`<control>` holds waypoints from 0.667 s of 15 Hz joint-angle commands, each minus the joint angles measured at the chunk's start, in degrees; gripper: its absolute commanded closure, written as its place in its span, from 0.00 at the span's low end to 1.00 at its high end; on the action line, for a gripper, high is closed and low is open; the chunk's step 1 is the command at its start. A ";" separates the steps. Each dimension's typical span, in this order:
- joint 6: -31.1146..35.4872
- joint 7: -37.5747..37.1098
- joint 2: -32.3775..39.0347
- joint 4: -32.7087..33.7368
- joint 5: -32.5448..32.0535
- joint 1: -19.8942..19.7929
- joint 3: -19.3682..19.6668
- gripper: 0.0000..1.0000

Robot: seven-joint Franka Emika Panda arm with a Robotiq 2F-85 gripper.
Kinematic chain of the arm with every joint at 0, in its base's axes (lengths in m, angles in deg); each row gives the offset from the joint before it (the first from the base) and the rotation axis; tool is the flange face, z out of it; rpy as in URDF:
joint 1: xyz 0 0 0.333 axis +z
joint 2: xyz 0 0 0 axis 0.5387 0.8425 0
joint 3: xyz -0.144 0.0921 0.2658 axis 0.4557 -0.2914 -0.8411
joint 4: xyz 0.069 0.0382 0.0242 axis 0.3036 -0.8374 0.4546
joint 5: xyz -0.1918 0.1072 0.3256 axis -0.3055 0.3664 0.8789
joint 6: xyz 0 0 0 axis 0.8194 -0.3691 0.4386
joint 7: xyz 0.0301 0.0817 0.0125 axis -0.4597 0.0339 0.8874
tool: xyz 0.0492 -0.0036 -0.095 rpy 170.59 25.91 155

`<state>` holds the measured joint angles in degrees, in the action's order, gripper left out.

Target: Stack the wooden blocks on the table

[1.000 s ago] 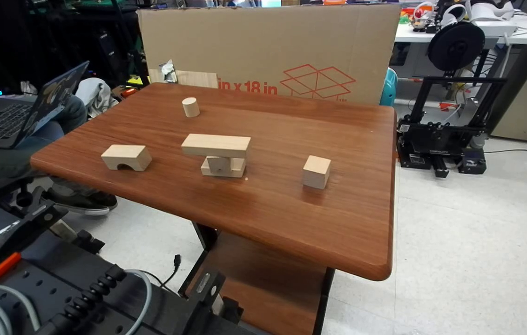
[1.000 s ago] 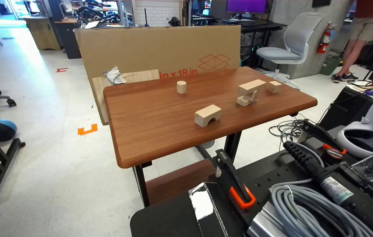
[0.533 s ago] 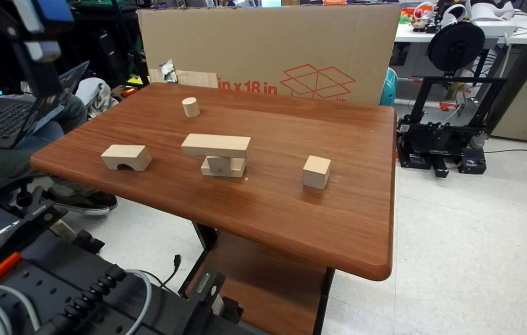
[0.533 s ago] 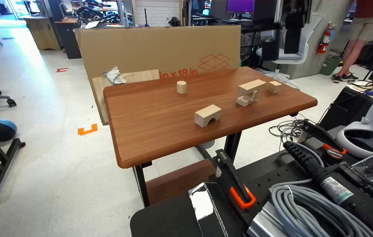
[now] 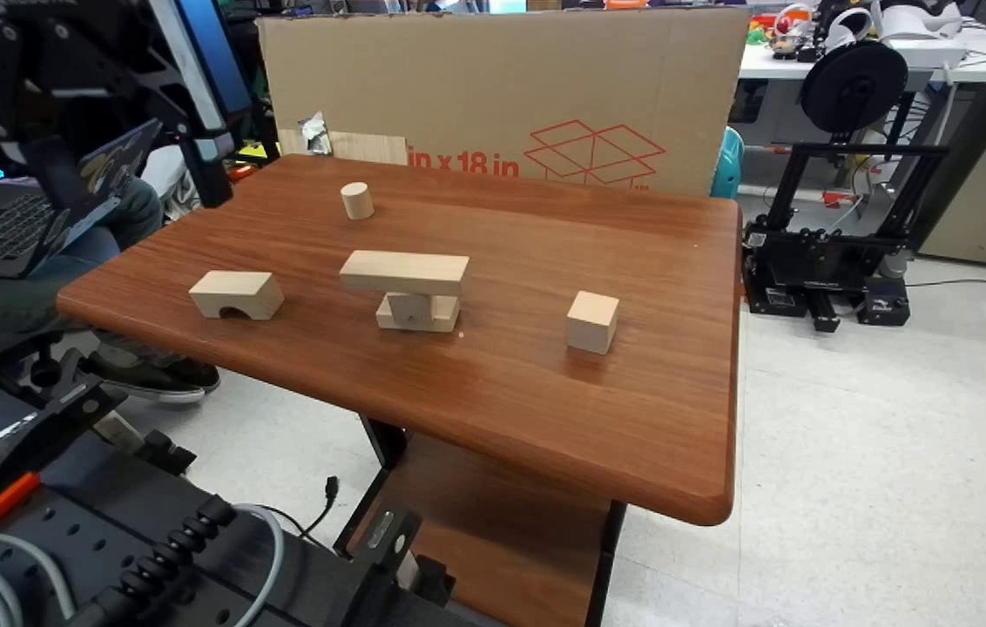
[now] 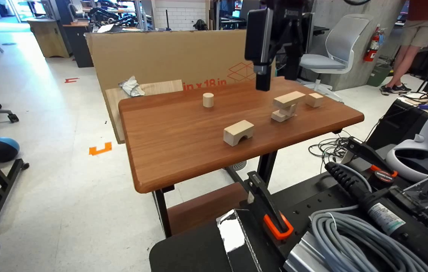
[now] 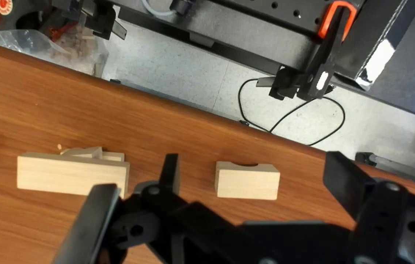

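Tool [image 6: 277, 79]: jaws parted wide, lower and further into both exterior views than half a second ago. Arched block [image 7: 248, 182]: unmoved on worktop [image 5: 502, 383], framed between jaws in wrist view. Plank [image 5: 404, 272]: unmoved, atop smaller blocks [image 5: 410, 311]. Cube [image 5: 591, 322], cylinder [image 5: 357, 201]: unmoved, well apart.

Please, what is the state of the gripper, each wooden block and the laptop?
Gripper: open, holding nothing.
Long block: lying on top.
Smaller blocks: supporting it.
Arch block: unstacked, hollow facing down.
Round block: unstacked, upright.
Square block: unstacked.
Laptop: open.
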<state>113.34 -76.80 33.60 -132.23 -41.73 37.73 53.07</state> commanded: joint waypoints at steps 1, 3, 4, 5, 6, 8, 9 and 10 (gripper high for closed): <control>2.08 -1.96 5.42 4.04 -0.77 0.23 -0.71 0.00; 2.81 -2.24 7.55 5.03 -1.02 0.31 -0.96 0.00; 3.08 -2.47 8.45 5.40 -0.97 0.38 -1.14 0.00; 3.79 -2.62 9.28 5.41 -1.11 0.46 -1.32 0.00; 4.52 -2.67 10.07 5.40 -1.34 0.50 -1.46 0.00; 6.61 -3.16 11.64 5.34 -2.35 0.71 -1.61 0.00; 7.48 -3.38 12.32 5.27 -2.95 0.83 -1.62 0.00; 7.95 -3.60 12.99 5.31 -3.48 0.95 -1.61 0.00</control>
<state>118.83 -78.50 44.14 -127.79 -42.80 38.02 51.59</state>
